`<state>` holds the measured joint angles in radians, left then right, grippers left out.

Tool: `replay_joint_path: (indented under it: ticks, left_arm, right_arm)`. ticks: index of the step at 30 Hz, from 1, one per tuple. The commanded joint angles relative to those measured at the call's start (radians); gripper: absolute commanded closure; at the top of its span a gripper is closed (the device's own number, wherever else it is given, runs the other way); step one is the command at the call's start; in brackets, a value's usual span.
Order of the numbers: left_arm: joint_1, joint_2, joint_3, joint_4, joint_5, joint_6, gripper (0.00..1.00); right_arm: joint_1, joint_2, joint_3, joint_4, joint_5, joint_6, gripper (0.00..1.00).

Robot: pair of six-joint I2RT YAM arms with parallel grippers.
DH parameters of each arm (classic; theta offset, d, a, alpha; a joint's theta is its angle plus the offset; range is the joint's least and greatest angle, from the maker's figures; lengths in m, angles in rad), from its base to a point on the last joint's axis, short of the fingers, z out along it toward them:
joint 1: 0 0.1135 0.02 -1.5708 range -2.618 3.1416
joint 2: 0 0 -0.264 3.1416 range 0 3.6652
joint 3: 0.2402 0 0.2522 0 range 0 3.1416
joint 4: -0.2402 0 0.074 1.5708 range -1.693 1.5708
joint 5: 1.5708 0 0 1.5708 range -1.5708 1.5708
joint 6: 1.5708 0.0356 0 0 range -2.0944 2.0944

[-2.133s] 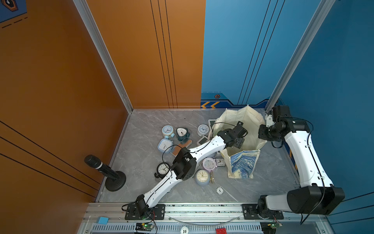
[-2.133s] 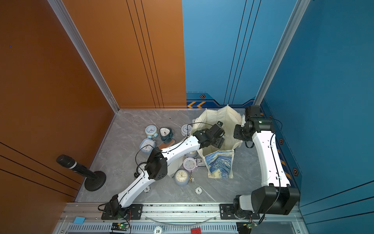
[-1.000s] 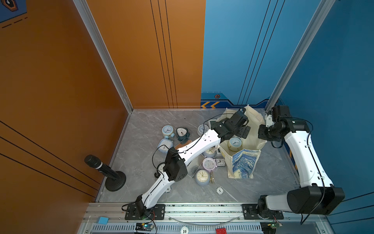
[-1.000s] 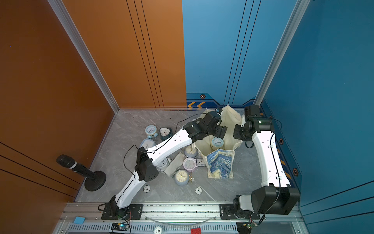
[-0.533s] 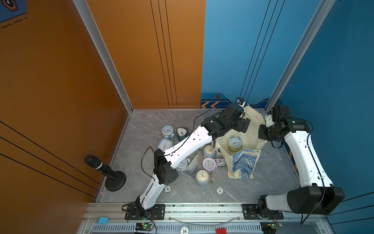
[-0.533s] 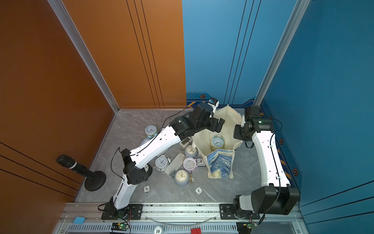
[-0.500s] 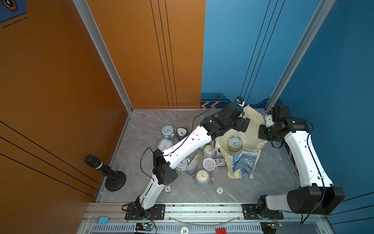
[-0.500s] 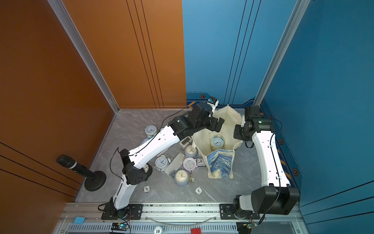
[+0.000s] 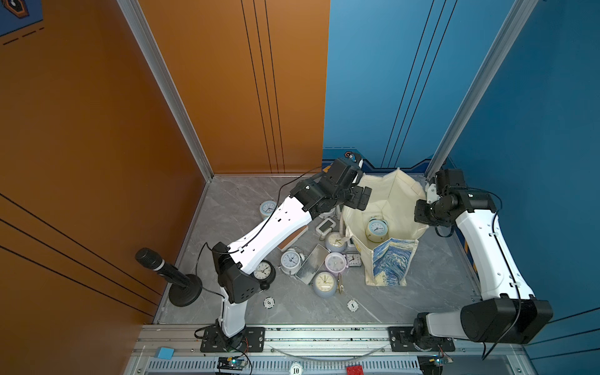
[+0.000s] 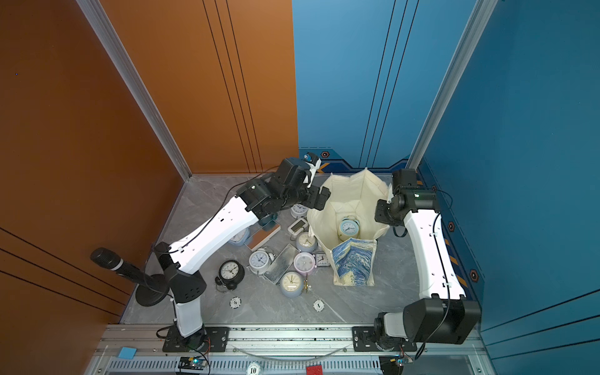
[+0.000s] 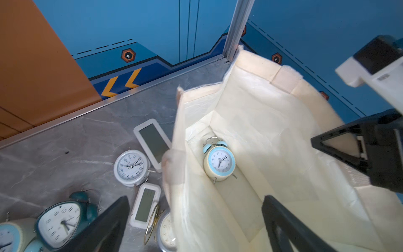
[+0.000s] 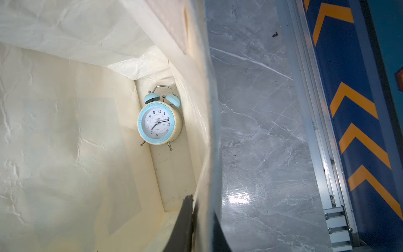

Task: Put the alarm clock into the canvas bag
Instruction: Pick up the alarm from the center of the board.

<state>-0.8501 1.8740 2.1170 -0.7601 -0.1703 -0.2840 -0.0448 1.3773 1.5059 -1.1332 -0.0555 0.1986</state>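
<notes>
In both top views: alarm clock lies face up at the bottom of the canvas bag, which stands open on the worktop.

Left wrist: left end effector spread wide, empty, over the bag's mouth.

Right wrist: right end effector pinched on the bag rim. Clock in a corner of the lining.
</notes>
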Motion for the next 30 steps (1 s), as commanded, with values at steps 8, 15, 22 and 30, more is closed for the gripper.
replay_joint_path:
  ticks: [8, 15, 22, 30]
  left_arm:
    - [0.118, -0.19, -0.231, -0.031, 0.009, -0.018, 0.04]
    - [0.185, -0.256, -0.343, -0.026, 0.019, -0.028, 0.04]
    - [0.261, -0.316, -0.486, -0.026, 0.044, -0.035, 0.05]
    - [0.376, -0.398, -0.689, -0.027, 0.108, -0.061, 0.07]
  right_arm:
    - [0.011, -0.004, -0.031, 0.004, 0.018, -0.021, 0.88]
    - [0.018, 0.004, -0.039, 0.008, 0.023, -0.022, 0.88]
    - [0.02, 0.021, -0.024, 0.007, 0.022, -0.024, 0.88]
    - [0.028, 0.035, -0.016, 0.004, 0.027, -0.025, 0.88]
